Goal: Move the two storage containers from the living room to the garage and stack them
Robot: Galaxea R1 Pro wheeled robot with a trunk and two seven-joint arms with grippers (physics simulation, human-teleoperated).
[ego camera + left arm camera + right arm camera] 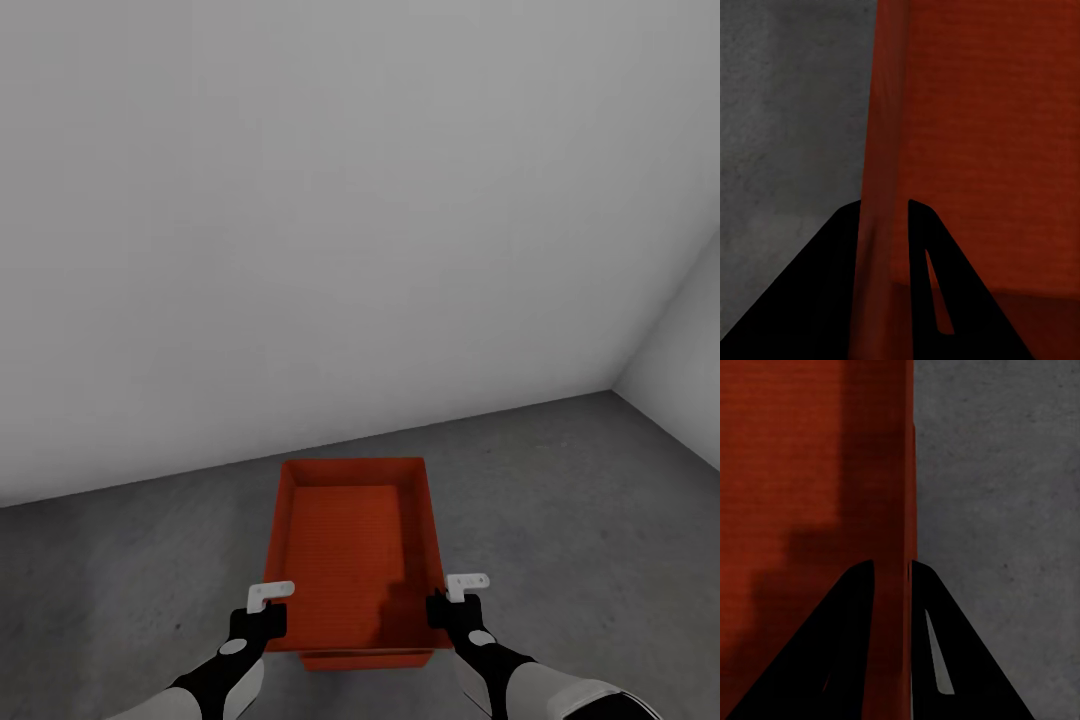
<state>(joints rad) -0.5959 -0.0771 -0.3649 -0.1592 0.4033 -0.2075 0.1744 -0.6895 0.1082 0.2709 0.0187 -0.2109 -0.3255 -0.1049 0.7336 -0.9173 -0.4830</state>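
Note:
One orange-red storage container [350,535] sits straight ahead of me over the grey concrete floor [590,500] of the garage, open and with nothing in it. My left gripper [268,600] is shut on its left wall near the front corner; in the left wrist view the fingers [840,247] straddle that wall [881,142]. My right gripper [452,592] is shut on the right wall, which the right wrist view shows as a thin red edge [904,495] between the black fingers [945,615]. I cannot tell whether the container touches the floor.
A plain pale grey wall [300,250] rises just beyond the container. A second wall [685,350] meets it in a corner at the right. Bare concrete lies on both sides of the container [787,112] [997,472].

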